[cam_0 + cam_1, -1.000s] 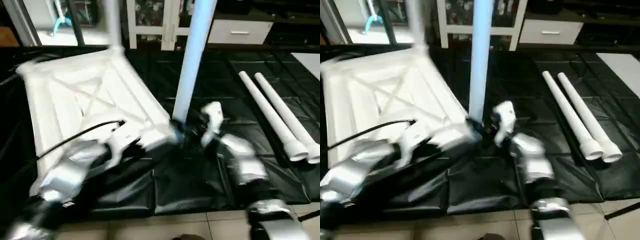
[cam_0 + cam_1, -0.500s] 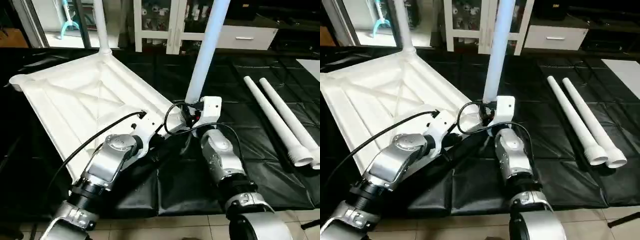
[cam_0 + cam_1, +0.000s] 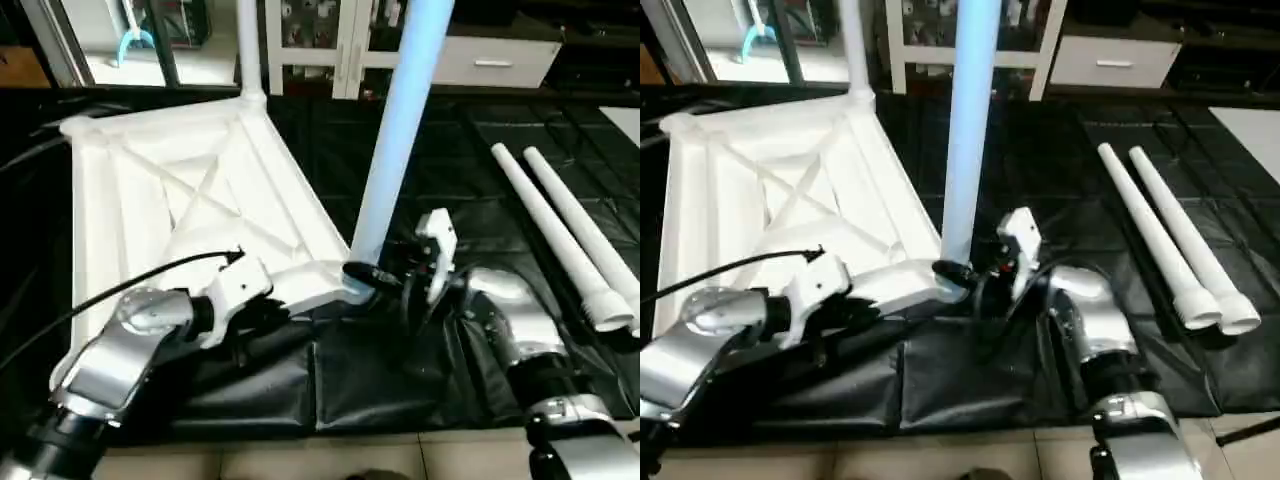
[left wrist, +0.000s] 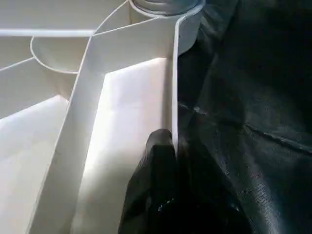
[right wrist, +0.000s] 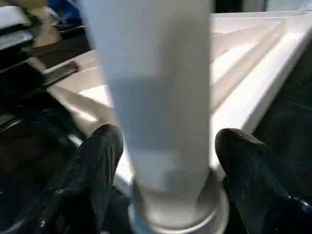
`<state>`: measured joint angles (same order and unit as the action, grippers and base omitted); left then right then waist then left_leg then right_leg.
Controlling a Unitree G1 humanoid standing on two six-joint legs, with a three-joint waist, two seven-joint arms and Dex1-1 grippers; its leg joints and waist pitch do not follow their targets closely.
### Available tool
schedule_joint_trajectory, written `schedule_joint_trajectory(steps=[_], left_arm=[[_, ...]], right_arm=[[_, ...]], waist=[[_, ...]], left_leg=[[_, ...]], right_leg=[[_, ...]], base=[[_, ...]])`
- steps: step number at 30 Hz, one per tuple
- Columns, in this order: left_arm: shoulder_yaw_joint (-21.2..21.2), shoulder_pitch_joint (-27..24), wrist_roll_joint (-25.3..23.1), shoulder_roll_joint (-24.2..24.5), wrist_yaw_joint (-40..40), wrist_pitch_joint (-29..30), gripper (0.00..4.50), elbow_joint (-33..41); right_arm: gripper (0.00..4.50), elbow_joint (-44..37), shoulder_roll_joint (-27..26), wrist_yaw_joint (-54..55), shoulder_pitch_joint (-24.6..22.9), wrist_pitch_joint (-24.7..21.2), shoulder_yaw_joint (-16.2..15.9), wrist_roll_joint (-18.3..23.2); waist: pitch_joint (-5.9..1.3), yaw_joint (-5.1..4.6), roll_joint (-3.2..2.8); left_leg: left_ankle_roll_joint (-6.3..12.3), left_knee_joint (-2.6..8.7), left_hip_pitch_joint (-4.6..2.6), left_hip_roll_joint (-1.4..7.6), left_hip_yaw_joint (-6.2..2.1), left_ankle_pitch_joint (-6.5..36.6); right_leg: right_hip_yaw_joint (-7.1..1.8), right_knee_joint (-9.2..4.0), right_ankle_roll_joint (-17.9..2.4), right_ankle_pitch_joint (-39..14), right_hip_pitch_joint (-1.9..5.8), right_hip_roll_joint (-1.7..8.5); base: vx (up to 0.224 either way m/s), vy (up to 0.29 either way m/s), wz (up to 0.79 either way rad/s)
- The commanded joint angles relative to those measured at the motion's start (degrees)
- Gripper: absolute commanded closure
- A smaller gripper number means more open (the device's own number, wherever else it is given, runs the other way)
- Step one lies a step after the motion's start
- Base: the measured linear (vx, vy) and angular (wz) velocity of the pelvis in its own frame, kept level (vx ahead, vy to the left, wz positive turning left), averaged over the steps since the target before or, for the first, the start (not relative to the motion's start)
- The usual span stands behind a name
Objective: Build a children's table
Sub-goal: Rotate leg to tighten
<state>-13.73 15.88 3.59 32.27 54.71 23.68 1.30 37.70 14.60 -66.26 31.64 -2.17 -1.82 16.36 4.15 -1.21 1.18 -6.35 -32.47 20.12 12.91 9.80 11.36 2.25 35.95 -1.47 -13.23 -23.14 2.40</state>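
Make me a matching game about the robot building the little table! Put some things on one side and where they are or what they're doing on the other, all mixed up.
Things:
1. table top
2. near leg
3. two spare legs
4. left gripper

States:
A. lying side by side on the black mat
B. pinched shut on the top's rim
C. standing upright in a corner socket, between the right gripper's open fingers
D. upside down, ribs showing

Pairs: 1-D, 2-C, 3-A, 4-B
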Motion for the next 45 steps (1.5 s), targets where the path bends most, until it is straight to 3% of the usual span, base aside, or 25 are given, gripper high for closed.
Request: schedule_joint_trajectory(steps=[1,4,5,8,10,18,19,21,22,25,27,28,29,32,36,39,42,44,45], left_arm=[[-1.32,-1.84,-0.55,0.81,0.75,0.47,4.50,-2.70],[-1.15,-1.66,-0.05,0.63,0.86,0.52,4.50,-2.21],[-1.11,-1.67,0.04,0.59,1.02,0.49,4.50,-2.07],[-1.11,-1.74,0.09,0.53,1.41,0.34,4.50,-1.98],[-1.45,-1.68,0.22,0.76,1.52,0.18,4.50,-2.21],[-1.91,-1.40,0.12,0.63,1.33,0.60,4.50,-2.44],[-2.37,-0.37,-0.68,-1.30,-0.74,1.78,4.50,-3.17],[-2.54,0.06,-0.94,-2.09,-1.58,2.30,4.50,-3.46],[-3.22,1.42,-1.64,-4.86,-4.28,3.89,4.50,-4.31],[-3.87,3.81,-3.17,-9.01,-9.19,7.78,4.50,-6.59],[-3.68,5.30,-4.01,-11.55,-12.57,10.96,4.50,-8.47],[-3.19,8.78,-5.48,-17.28,-19.25,13.43,4.50,-13.12],[-2.82,9.96,-5.31,-19.65,-21.00,14.41,4.50,-14.47],[-3.30,11.74,-5.60,-23.04,-22.60,15.13,4.50,-15.85],[-4.01,11.74,-5.60,-23.22,-21.43,13.41,4.50,-15.30],[-4.35,8.57,-5.17,-18.19,-16.59,10.85,4.50,-11.48],[-4.42,6.16,-4.61,-14.23,-12.73,9.86,4.50,-9.01],[-4.78,3.38,-3.87,-9.60,-7.74,6.03,4.50,-6.34],[-4.78,3.38,-3.87,-9.60,-7.74,6.03,4.50,-6.34]], right_arm=[[1.41,0.23,0.88,-2.58,1.37,-0.29,0.19,1.27],[1.54,0.69,0.72,-3.01,1.38,-1.10,-0.03,2.15],[1.84,0.65,0.66,-3.21,1.28,-1.14,-0.19,2.09],[1.95,0.72,0.33,-3.53,1.05,-1.24,-0.22,1.74],[2.27,1.36,0.06,-3.41,1.02,-0.63,0.02,1.20],[2.47,2.52,-0.64,0.69,0.68,-0.07,0.37,0.32],[2.48,5.05,-2.39,10.61,0.95,0.98,0.70,-2.90],[2.49,6.07,-3.09,14.26,1.07,1.34,0.89,-4.01],[2.50,8.51,-5.17,23.80,1.31,1.84,1.86,-5.88],[2.52,10.80,-8.07,34.85,1.47,1.68,3.39,-6.95],[2.52,11.61,-9.64,39.44,1.46,0.73,4.13,-6.89],[2.53,13.46,-13.39,48.63,1.56,-0.22,5.16,-7.08],[2.53,14.13,-15.02,51.70,1.65,-0.07,5.40,-7.35],[2.53,14.91,-19.50,55.39,1.79,1.69,7.10,-5.45],[2.53,15.06,-21.33,53.59,2.01,1.65,8.14,-3.15],[2.53,10.68,-17.35,39.66,1.63,6.60,4.49,-3.92],[2.53,7.73,-14.13,29.80,1.07,7.74,3.33,-2.65],[1.97,5.01,-11.04,23.22,0.87,3.70,4.15,0.22],[1.81,5.01,-11.04,23.22,0.87,3.70,4.15,0.22]], waist=[[-2.50,-0.07,-0.04],[-2.42,-0.04,0.02],[-2.42,-0.01,-0.01],[-2.44,0.04,-0.11],[-2.54,0.02,-0.14],[-2.53,0.05,-0.09],[-2.41,0.02,-0.21],[-2.23,-0.07,-0.18],[-2.12,-0.31,-0.13],[-1.87,-0.54,-0.33],[-1.59,-0.39,-0.37],[-1.52,-0.43,-0.24],[-1.63,-0.22,-0.58],[-1.66,-0.03,-0.38],[-1.60,-0.08,-0.44],[-1.79,-0.21,-0.22],[-1.80,-0.23,-0.27],[-1.99,-0.30,-0.22],[-2.15,-0.32,-0.24]], left_leg=[[7.38,2.73,0.31,0.34,0.71,3.60],[7.26,2.72,0.17,0.36,0.79,3.84],[7.10,2.72,0.21,0.38,0.75,3.68],[7.21,2.63,0.19,0.32,0.74,2.62],[7.51,2.55,0.15,0.31,0.75,1.77],[7.85,2.49,0.13,0.30,0.76,1.74],[7.33,2.55,0.09,0.36,0.77,2.39],[5.51,2.71,0.03,0.29,0.72,4.08],[4.33,2.80,0.03,0.33,0.73,5.14],[1.71,2.94,-0.16,0.17,0.67,7.58],[1.01,3.03,-0.38,0.07,0.63,9.39],[0.72,3.09,-0.43,0.06,0.64,10.25],[0.02,3.07,-0.65,-0.01,0.58,10.75],[0.01,3.16,-0.58,-0.13,0.54,11.89],[0.60,3.55,-0.51,-0.06,0.28,14.24],[1.34,3.54,-0.01,-0.01,0.19,13.44],[2.89,3.46,0.22,0.15,0.27,12.04],[3.80,3.34,0.44,0.12,0.21,10.02],[4.07,3.31,0.72,0.08,0.08,8.82]], right_leg=[[-2.70,-3.93,-15.63,5.20,3.23,3.60],[-2.73,-4.01,-15.79,4.07,3.17,3.65],[-2.73,-3.97,-15.79,3.72,3.22,3.66],[-2.75,-3.83,-15.83,4.87,3.23,3.62],[-2.71,-3.62,-16.11,6.74,3.27,3.54],[-2.67,-3.58,-16.40,6.81,3.32,3.60],[-2.66,-3.70,-16.28,5.40,3.17,3.61],[-2.71,-4.00,-15.84,1.57,3.15,3.74],[-2.76,-4.18,-15.50,-0.64,3.04,3.77],[-2.98,-4.74,-13.95,-6.04,2.81,3.77],[-2.93,-5.14,-13.01,-9.11,2.48,3.70],[-3.02,-5.30,-12.27,-10.61,2.33,3.64],[-3.10,-5.38,-11.51,-11.40,2.24,3.70],[-3.02,-5.56,-10.01,-11.53,2.14,3.59],[-2.82,-5.78,-8.72,-12.55,2.12,3.55],[-2.81,-5.64,-9.04,-10.58,2.54,3.69],[-2.88,-5.59,-10.36,-8.67,2.72,3.81],[-2.80,-5.22,-11.57,-5.45,2.99,3.63],[-2.81,-4.92,-11.80,-3.72,3.39,3.60]], base=[[0.000,0.000,0.00],[0.000,0.000,0.00],[0.000,0.000,0.00],[0.000,0.000,0.00],[0.000,0.000,0.00],[0.000,0.000,0.00],[0.000,0.000,0.00],[0.000,0.000,0.00],[0.000,0.000,0.00],[0.000,0.000,0.00],[0.000,0.000,0.00],[0.000,0.000,0.00],[0.000,0.000,0.00],[0.000,0.000,0.00],[0.000,0.000,0.00],[0.000,0.000,0.00],[0.000,0.000,0.00],[0.000,0.000,0.00],[0.000,0.000,0.00]])
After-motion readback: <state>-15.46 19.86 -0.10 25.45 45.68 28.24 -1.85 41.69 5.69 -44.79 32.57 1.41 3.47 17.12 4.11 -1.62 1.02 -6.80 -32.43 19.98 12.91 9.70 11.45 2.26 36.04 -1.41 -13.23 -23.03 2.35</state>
